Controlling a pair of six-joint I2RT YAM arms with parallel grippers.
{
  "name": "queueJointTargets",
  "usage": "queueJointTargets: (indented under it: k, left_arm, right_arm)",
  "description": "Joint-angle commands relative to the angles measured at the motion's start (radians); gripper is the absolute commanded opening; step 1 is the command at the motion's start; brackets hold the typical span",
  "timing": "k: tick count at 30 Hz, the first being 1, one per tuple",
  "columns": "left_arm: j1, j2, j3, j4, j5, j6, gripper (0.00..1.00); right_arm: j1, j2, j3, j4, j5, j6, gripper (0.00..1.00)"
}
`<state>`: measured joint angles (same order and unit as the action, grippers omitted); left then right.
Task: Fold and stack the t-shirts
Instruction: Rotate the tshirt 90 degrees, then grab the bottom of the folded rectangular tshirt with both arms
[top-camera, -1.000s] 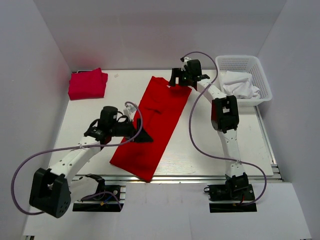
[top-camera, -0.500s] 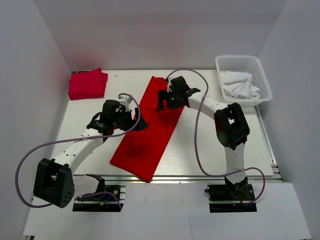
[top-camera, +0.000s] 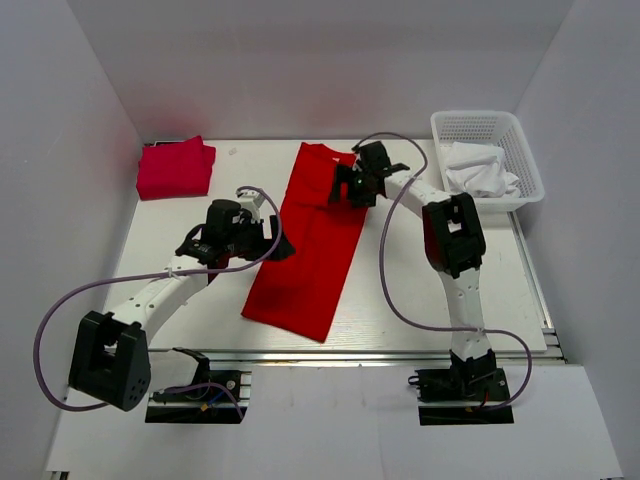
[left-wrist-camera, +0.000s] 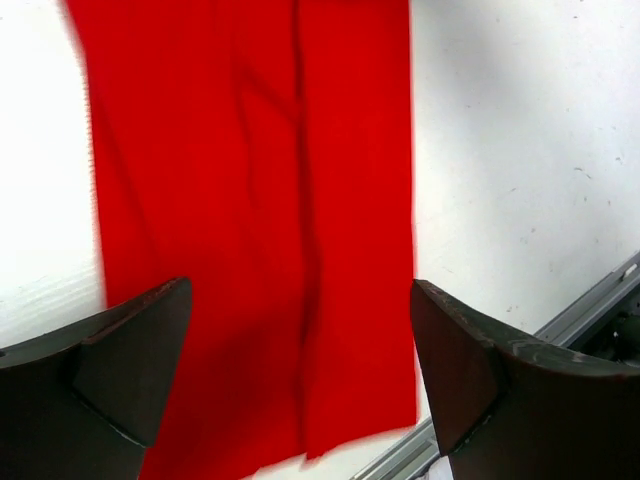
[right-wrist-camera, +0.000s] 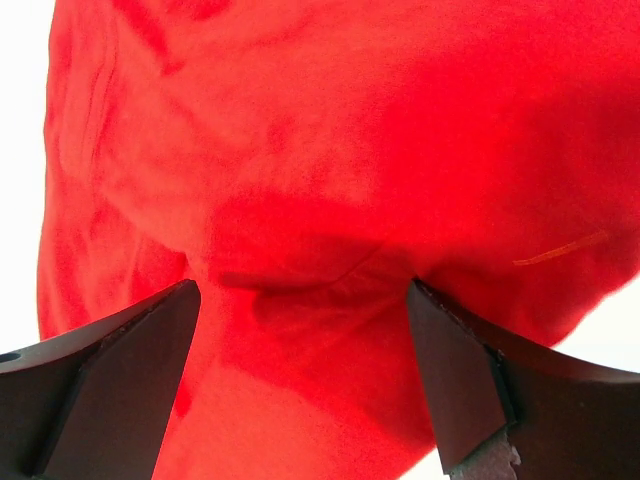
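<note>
**One shirt put by, the other half folded**

The pinkish crimson t-shirt (top-camera: 175, 168) lies as a compact folded bundle in the far left corner of the white table (top-camera: 430, 300), well apart from both my arms. I take that one as finished and as the base of the stack.

The bright red cotton t-shirt (top-camera: 305, 250) is my work in hand. It lies flat in the middle of the table as one long narrow strip, running from the far side slantwise toward the near edge. Its sleeves seem to be tucked in, so I judge the lengthwise folds done. A few soft creases run along it, but no loose part sticks out.

My left claw (left-wrist-camera: 300, 330) hangs over the near half of the strip, its fingers spread wide with nothing between them. My right claw (right-wrist-camera: 300, 330) is low over the far end, fingers also wide apart, with red cloth filling the view beneath; I cannot tell whether the tips touch the fabric.

What is left, as I judge it: fold the strip across its length into a bundle like the crimson one, then carry it to the far left corner and lay it on top.

The white plastic mesh basket (top-camera: 530, 170) at the far right holds a crumpled white cloth (top-camera: 478, 170); whether that belongs to the job I cannot say.
</note>
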<state>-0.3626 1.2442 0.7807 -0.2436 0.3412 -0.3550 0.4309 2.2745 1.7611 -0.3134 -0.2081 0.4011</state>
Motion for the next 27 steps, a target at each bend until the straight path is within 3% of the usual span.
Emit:
queueJointTargets:
  k: [1, 4, 6, 10, 15, 19, 20, 21, 25, 27]
  left_arm:
    - [0.005, 0.007, -0.012, 0.030, -0.025, 0.016, 1.00]
    - [0.005, 0.060, -0.003, 0.030, 0.021, 0.027, 1.00]
    - [0.005, 0.084, 0.006, 0.030, 0.047, 0.039, 1.00]
    - [-0.015, 0.133, 0.006, 0.012, 0.038, 0.039, 1.00]
    - [-0.015, 0.219, -0.006, 0.064, 0.105, 0.048, 1.00]
    - [-0.054, 0.279, -0.006, 0.073, 0.147, 0.082, 1.00]
    - [-0.064, 0.288, -0.006, 0.073, 0.147, 0.082, 1.00]
    - [-0.073, 0.299, 0.003, 0.055, 0.147, 0.082, 1.00]
    - [-0.119, 0.330, 0.003, 0.021, 0.147, 0.102, 0.99]
    - [-0.130, 0.342, 0.003, 0.011, 0.147, 0.102, 0.92]
  right_arm:
    - [-0.110, 0.150, 0.139, -0.118, 0.075, -0.014, 0.90]
    - [-0.150, 0.276, 0.460, -0.203, 0.000, -0.106, 0.90]
    - [-0.153, 0.286, 0.521, -0.205, -0.005, -0.143, 0.90]
    - [-0.141, 0.112, 0.486, -0.122, -0.008, -0.249, 0.90]
    - [-0.113, -0.213, 0.130, -0.011, -0.094, -0.251, 0.90]
    - [-0.101, -0.420, -0.176, 0.055, 0.020, -0.147, 0.90]
    - [-0.098, -0.456, -0.348, 0.081, 0.041, -0.124, 0.90]
    - [-0.100, -0.555, -0.408, 0.109, 0.059, -0.102, 0.90]
    - [-0.087, -0.714, -0.676, 0.059, 0.056, -0.041, 0.90]
    - [-0.072, -0.803, -0.771, 0.022, 0.021, -0.025, 0.90]
